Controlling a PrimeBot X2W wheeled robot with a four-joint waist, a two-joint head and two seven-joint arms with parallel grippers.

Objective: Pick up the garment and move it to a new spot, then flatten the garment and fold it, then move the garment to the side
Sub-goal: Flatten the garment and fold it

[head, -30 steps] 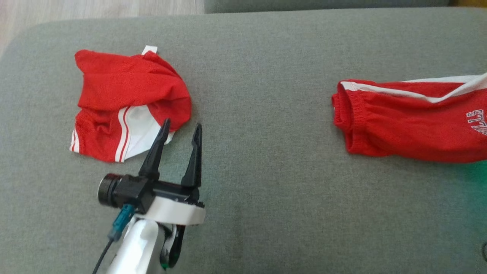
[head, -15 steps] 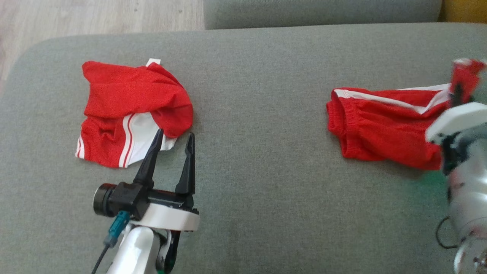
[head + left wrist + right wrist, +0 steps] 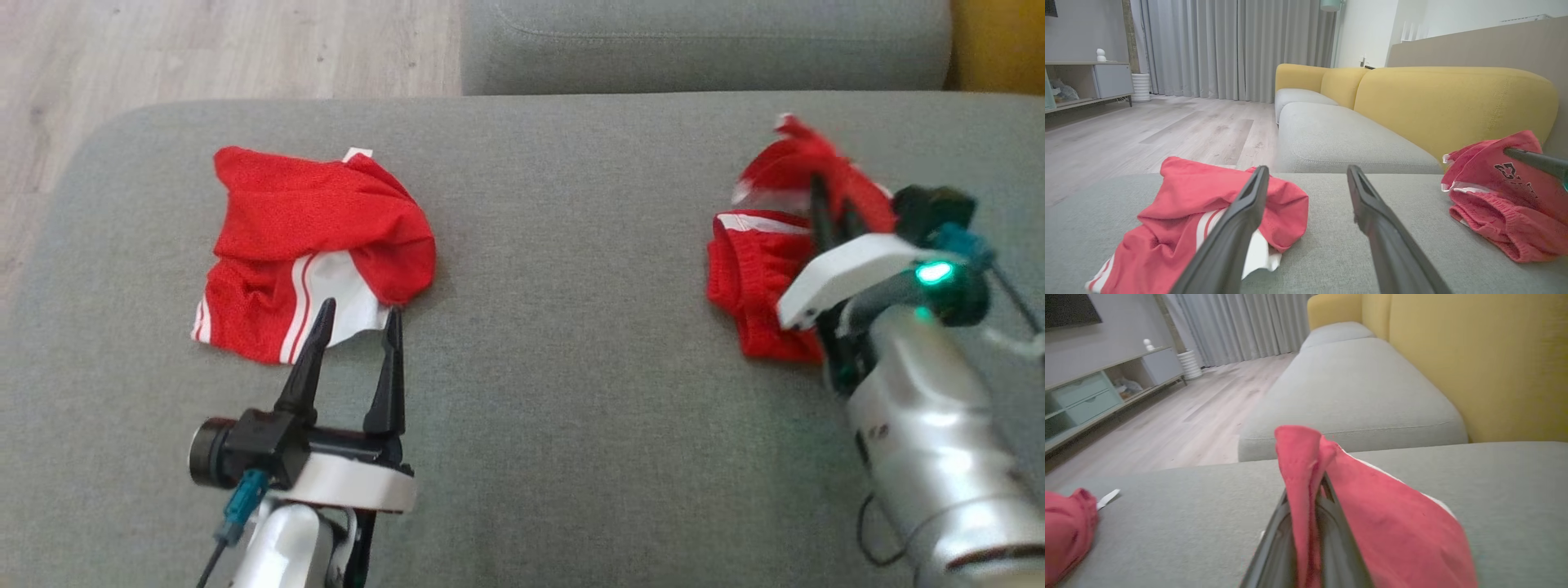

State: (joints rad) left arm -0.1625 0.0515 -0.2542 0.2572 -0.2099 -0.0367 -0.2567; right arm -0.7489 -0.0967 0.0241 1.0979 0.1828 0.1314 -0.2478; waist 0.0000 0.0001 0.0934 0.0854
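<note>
A red garment (image 3: 753, 282) with a white stripe and an elastic waistband lies on the right of the grey couch seat (image 3: 555, 327). My right gripper (image 3: 829, 196) is shut on one edge of it and holds that edge raised above the waistband end. The pinched cloth (image 3: 1306, 465) stands up between the two fingers in the right wrist view. From the left wrist view the same garment (image 3: 1494, 204) sits at the right. My left gripper (image 3: 360, 309) is open, its tips just short of a second crumpled red-and-white garment (image 3: 310, 212).
The second garment (image 3: 1188, 196) lies to the left of my left gripper (image 3: 1307, 171). Behind the seat are another grey cushion (image 3: 702, 45), a yellow backrest (image 3: 1453, 102) and wooden floor (image 3: 204, 49) at the far left. Bare grey seat lies between the two garments.
The head camera has shifted. My right arm has come in from the right, carrying the garment's edge up and leftward so the cloth folds over itself. The left gripper has stayed open.
</note>
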